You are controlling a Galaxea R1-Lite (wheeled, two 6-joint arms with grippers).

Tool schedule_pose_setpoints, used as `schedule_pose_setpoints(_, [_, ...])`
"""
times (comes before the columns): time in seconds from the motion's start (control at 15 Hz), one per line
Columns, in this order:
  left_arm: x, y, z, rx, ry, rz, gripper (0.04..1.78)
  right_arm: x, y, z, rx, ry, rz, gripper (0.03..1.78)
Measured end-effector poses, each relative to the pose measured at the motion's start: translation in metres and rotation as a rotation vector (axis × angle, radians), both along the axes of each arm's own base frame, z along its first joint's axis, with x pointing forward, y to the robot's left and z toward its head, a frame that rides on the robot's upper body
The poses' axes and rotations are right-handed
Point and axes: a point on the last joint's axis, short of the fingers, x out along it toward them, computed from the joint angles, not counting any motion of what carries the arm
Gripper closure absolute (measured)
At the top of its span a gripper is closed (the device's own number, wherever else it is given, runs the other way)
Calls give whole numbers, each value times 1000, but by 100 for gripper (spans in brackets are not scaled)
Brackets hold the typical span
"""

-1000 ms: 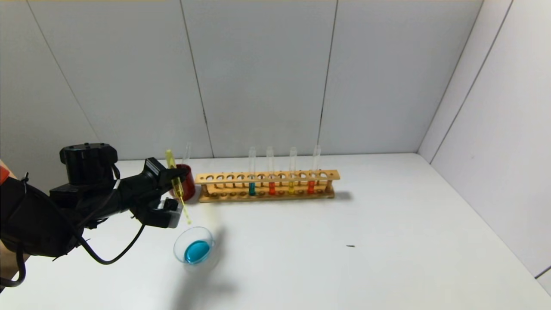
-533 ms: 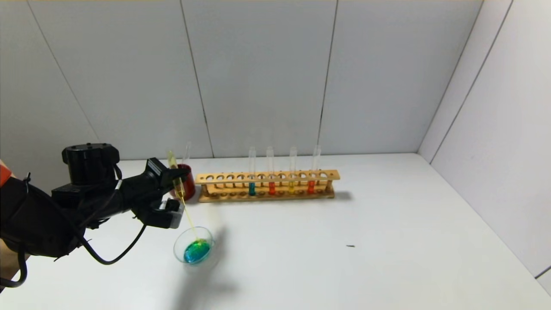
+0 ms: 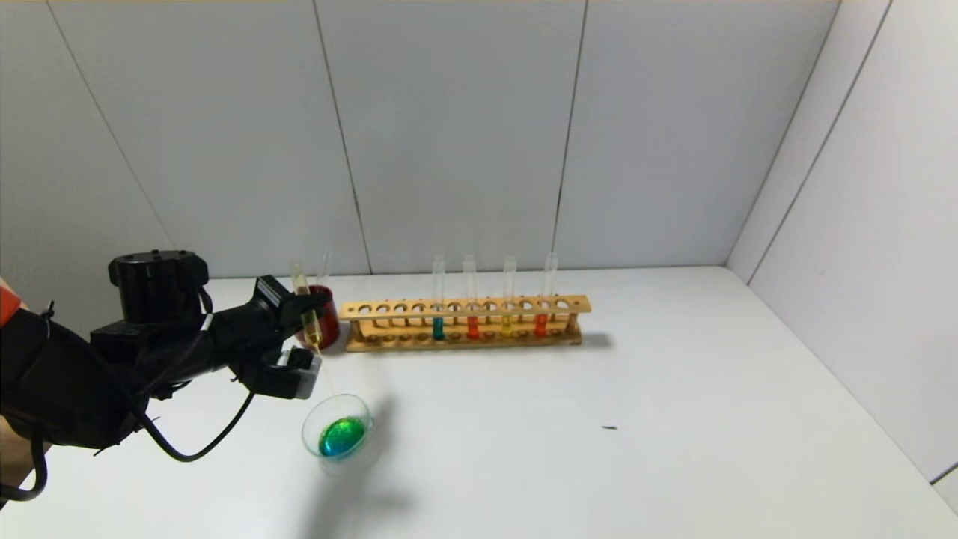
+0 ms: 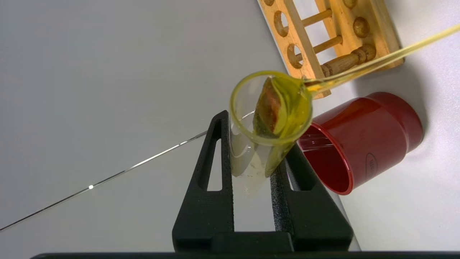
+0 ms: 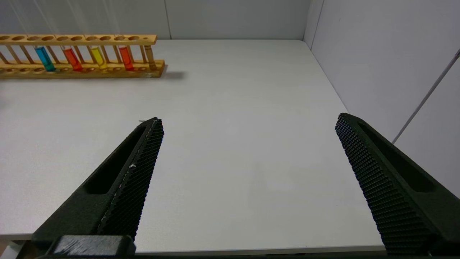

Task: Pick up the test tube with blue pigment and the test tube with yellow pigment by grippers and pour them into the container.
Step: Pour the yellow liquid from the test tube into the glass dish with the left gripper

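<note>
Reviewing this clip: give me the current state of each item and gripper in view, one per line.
Test tube with yellow pigment: tilted mouth-down, pouring a thin yellow stream.
Left gripper: shut on the tube, above the container.
Container: upright on the table, holding green liquid.
Red cup: upright, a clear tube inside.
Rack: four tubes standing.
Right gripper: open, idle.

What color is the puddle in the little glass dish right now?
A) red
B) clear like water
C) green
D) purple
C: the container holds a green pool with some blue at its edge, while the left gripper tips the test tube with yellow pigment and a thin yellow stream runs down into it.
</note>
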Motion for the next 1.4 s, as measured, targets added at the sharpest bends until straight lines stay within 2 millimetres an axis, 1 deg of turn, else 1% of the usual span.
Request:
schedule_pose_setpoints(0.93, [-8, -3, 8, -13, -12, -13, 148, 0, 0, 0, 0, 0, 0, 6])
schedule_pose_setpoints(1.13, [-10, -3, 14, -125, 31, 29, 148, 0, 0, 0, 0, 0, 0, 6])
schedule_pose_setpoints(1.4, [-17, 0, 34, -416, 99, 234, 148, 0, 0, 0, 0, 0, 0, 6])
